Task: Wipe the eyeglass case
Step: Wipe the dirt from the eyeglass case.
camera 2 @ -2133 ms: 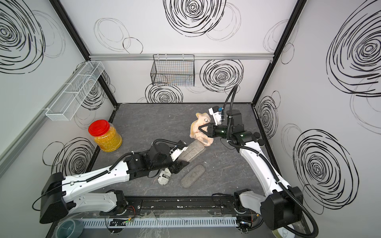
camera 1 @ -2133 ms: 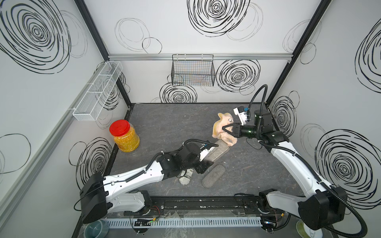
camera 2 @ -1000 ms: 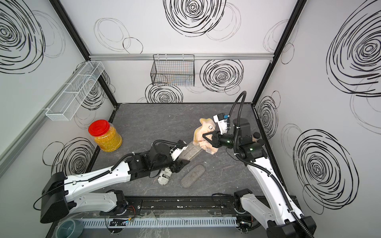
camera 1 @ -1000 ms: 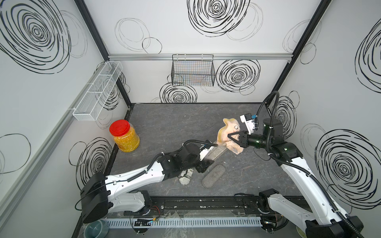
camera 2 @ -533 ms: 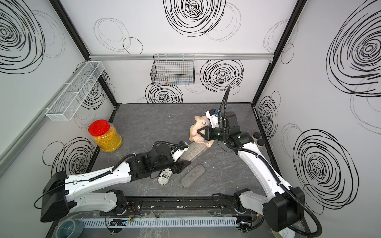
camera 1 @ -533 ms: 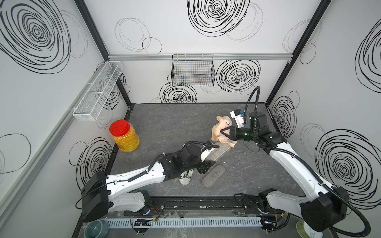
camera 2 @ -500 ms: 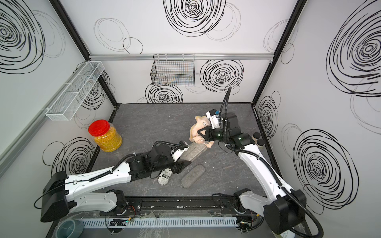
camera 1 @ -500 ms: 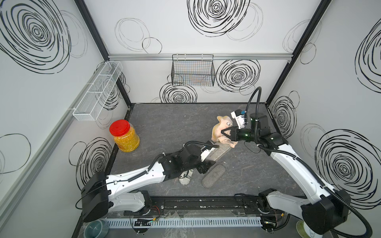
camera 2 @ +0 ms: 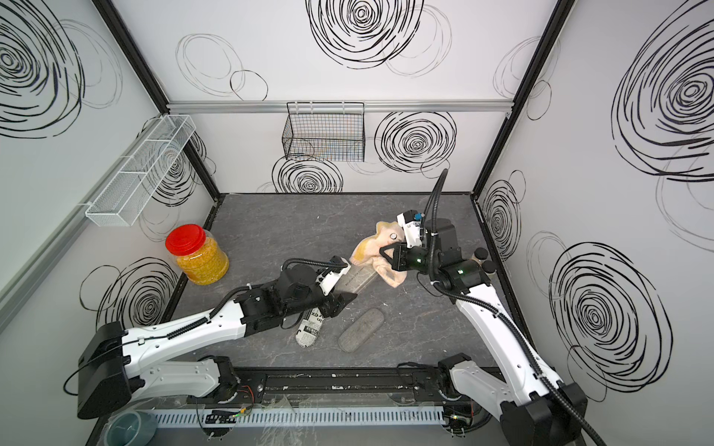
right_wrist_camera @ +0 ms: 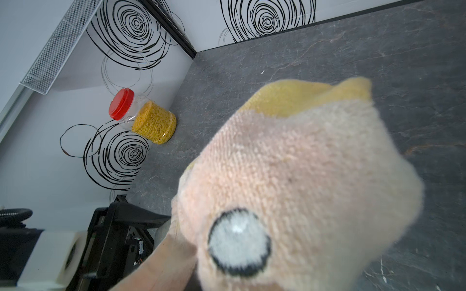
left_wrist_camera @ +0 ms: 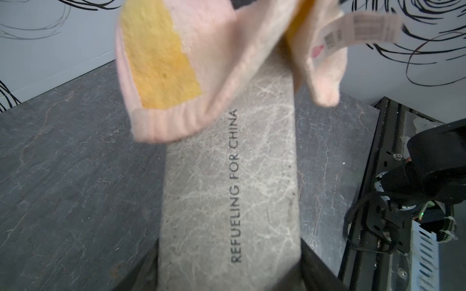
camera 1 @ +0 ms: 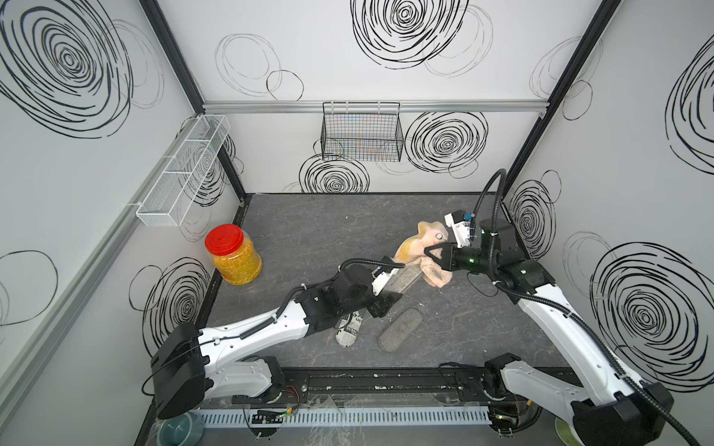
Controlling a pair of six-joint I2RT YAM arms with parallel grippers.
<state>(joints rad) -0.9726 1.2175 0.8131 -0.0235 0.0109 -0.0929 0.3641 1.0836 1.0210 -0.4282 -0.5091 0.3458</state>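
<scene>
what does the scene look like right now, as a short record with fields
left hand: shut on the eyeglass case, gripping its near end
right hand: shut on the cloth
eyeglass case: grey, marbled, printed lettering
cloth: pink and yellow, draped over the case's far end
table: newsprint case, grey felt case, red-lidded jar

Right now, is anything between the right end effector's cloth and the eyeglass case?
Nothing visible. The pink-and-yellow cloth in the right end effector drapes over the far end of the grey marbled eyeglass case held by the left end effector.
</scene>
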